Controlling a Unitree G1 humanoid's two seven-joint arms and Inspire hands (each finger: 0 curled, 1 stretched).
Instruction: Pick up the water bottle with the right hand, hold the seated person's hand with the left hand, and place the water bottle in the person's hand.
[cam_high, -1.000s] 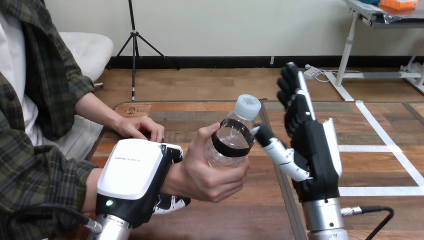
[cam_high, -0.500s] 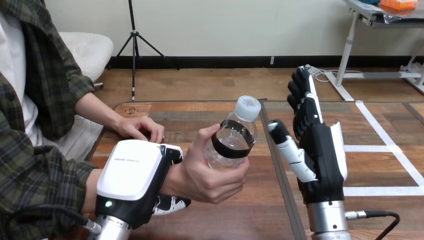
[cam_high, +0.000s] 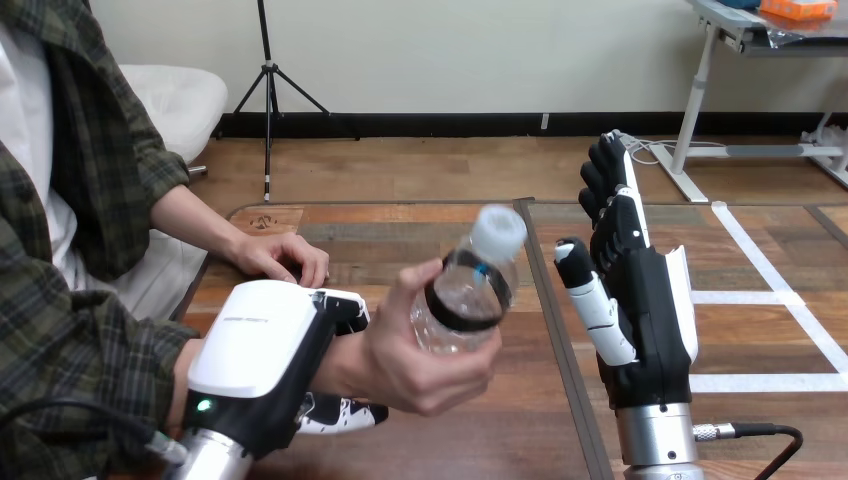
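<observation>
The bottle (cam_high: 470, 290) is up off the counter (cam_high: 400, 225), tipped a bit. The person's hand (cam_high: 420, 360) has its fingers wrapped round it. The left hand (cam_high: 262, 345) is curled round that person's wrist (cam_high: 343, 365). The right hand (cam_high: 650, 310) stands near the bottle, wide, fingers straight up, not touching it. So the job is not done yet: the bottle is not handed over. I think what is left is taking the bottle with the right hand and letting go of the wrist.

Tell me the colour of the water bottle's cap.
White cap, seen best in the head view.
</observation>
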